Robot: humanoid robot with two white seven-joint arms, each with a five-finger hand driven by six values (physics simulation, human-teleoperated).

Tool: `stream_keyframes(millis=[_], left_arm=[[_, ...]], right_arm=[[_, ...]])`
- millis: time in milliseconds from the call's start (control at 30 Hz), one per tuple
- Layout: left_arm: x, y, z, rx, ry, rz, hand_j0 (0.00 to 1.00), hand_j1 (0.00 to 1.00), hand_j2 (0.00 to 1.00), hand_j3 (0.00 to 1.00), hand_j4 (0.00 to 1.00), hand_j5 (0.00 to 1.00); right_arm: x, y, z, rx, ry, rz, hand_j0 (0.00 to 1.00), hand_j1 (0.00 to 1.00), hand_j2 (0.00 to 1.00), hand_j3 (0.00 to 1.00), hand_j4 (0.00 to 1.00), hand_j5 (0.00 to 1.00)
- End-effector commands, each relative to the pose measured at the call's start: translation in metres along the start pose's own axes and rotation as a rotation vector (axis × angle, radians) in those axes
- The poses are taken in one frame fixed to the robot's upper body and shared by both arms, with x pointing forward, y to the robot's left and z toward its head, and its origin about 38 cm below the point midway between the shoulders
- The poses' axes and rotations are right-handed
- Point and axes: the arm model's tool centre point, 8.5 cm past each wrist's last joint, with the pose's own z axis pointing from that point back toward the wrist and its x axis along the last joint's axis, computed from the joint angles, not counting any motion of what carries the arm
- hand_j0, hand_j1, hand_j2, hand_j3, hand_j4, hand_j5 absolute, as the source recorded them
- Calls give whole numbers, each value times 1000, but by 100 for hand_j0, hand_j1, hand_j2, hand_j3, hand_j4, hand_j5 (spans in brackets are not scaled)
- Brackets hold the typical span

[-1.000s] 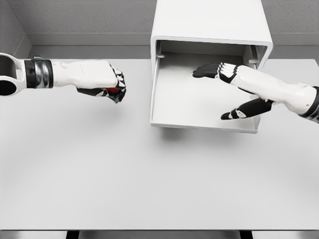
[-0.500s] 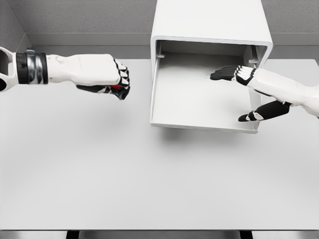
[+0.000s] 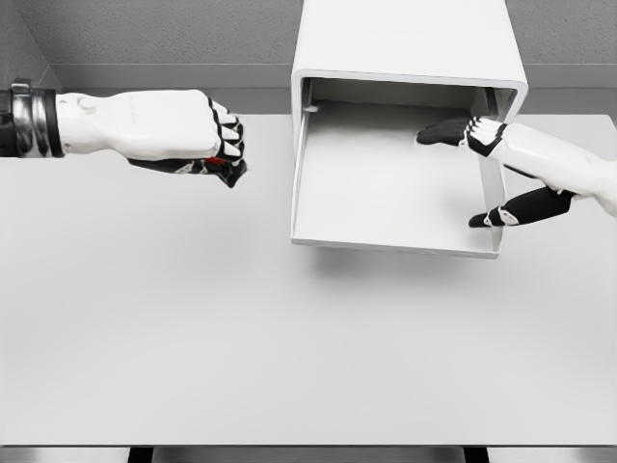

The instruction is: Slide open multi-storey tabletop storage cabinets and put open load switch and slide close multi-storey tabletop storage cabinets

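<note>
Grey walls stand behind a big white worktop [image 3: 289,347]. At the back of the worktop sits a white storage cabinet [image 3: 410,43]. Its bottom drawer [image 3: 386,193] is pulled out toward the front, and the inside of the drawer looks bare.

On the left side, the left hand [image 3: 207,145] hangs in the air above the worktop, well apart from the cabinet. Its fingers are curled into a tight fist. A small red thing peeks out from under the fist. This looks like the load switch [image 3: 220,164], but most of it is hidden, so its shape is hard to tell. The fist is wrapped around it.

On the right side, the right hand [image 3: 482,159] reaches in over the back right corner of the drawer. Its dark fingers [image 3: 442,130] are stretched out flat and hold nothing. Its thumb [image 3: 516,209] points left across the right wall of the drawer, near the front corner. I cannot tell if the thumb touches the wall.
</note>
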Motion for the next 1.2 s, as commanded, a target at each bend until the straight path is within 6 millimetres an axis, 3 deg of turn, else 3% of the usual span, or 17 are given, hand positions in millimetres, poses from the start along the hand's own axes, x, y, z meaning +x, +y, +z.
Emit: stream_keyframes(millis=[0, 333, 633, 1000, 1167], left_arm=[[-2, 0, 11, 4, 23, 6, 38, 38, 38, 38, 38, 38], [-1, 30, 22, 66, 32, -18, 38, 38, 38, 38, 38, 38], [5, 47, 17, 115, 2, -21, 38, 38, 38, 38, 38, 38], [13, 60, -11, 148, -71, -39, 38, 38, 38, 38, 38, 38], [17, 62, -27, 153, -104, -41, 38, 38, 38, 38, 38, 38]], right_arm=[[0, -2, 0, -16, -1, -9, 100, 100, 100, 100, 100, 100], [1, 1, -5, -25, -16, -19, 100, 100, 100, 100, 100, 100], [1, 4, -9, -28, -25, -27, 100, 100, 100, 100, 100, 100], [6, -17, -10, -83, -35, 10, 100, 100, 100, 100, 100, 100], [7, -7, -21, -70, -61, -11, 100, 100, 100, 100, 100, 100]])
